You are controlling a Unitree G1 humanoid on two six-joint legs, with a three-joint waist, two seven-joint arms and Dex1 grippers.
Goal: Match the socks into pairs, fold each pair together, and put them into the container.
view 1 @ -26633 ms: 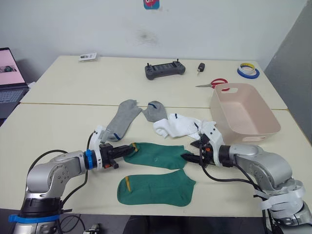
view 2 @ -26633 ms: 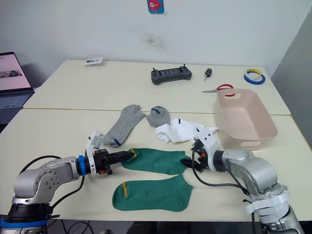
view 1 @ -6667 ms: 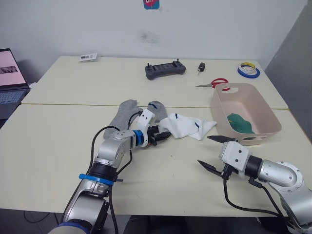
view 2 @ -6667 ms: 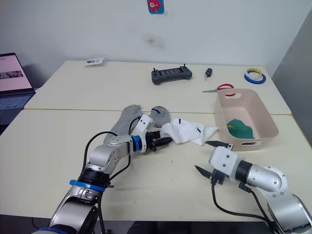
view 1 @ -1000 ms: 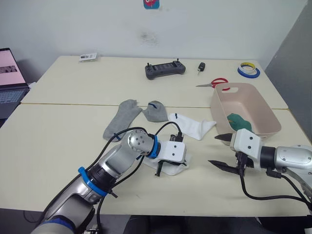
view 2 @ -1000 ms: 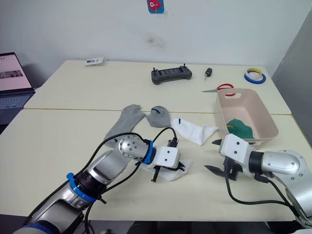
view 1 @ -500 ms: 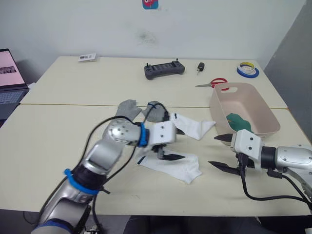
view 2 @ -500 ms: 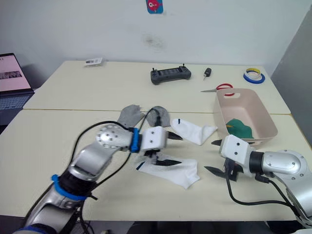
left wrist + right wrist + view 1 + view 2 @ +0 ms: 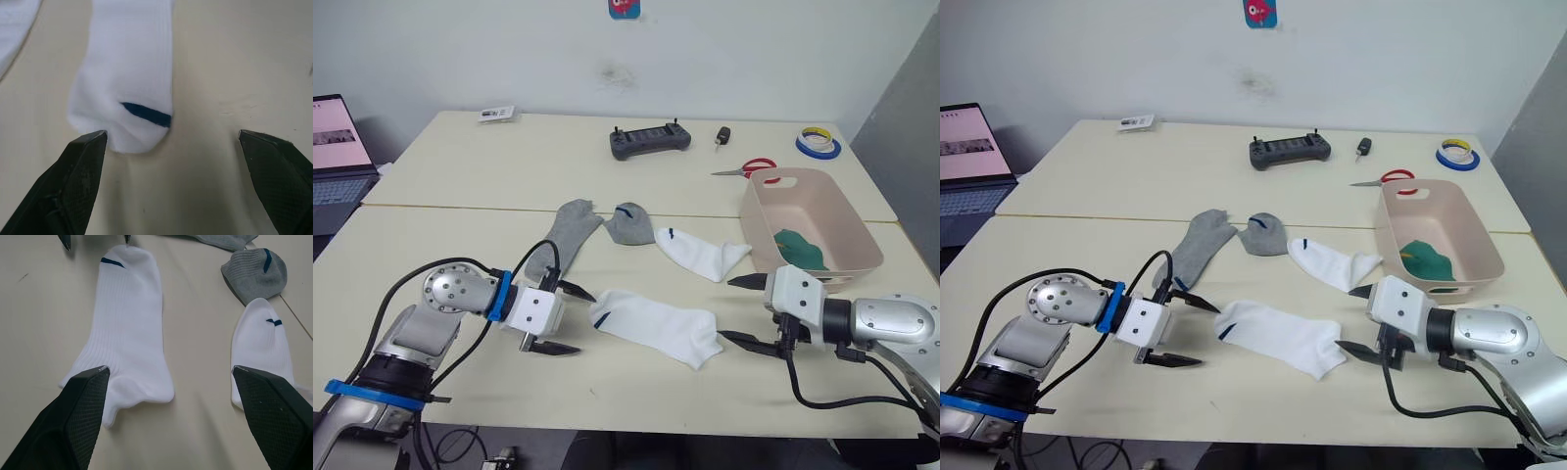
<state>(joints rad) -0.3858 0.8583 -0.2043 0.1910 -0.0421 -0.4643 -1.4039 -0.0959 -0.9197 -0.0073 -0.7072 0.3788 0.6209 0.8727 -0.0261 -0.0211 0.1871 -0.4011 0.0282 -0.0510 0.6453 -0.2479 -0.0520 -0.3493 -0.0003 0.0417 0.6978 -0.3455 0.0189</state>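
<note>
A white sock [image 9: 656, 325] with a blue mark lies flat near the table's front. My left gripper [image 9: 587, 323] stands open just left of its marked end, apart from it; the left wrist view shows that end [image 9: 129, 73] beyond the fingers. My right gripper [image 9: 724, 309] is open at the sock's other end, nothing held. A second white sock [image 9: 702, 253] lies further back, beside two grey socks [image 9: 560, 240], one of them bunched [image 9: 628, 224]. The pink container [image 9: 847, 220] stands at the right with green socks [image 9: 797, 246] inside.
On the far table lie a black controller [image 9: 651, 140], red-handled scissors [image 9: 744, 168], tape rolls [image 9: 819, 145] and a small card [image 9: 497, 114]. A laptop [image 9: 337, 137] sits at the far left. Bare tabletop stretches left of my left arm.
My left gripper has opened, let go of the white sock and drawn back to the left. The sock now lies stretched flat. My right gripper has edged closer to it.
</note>
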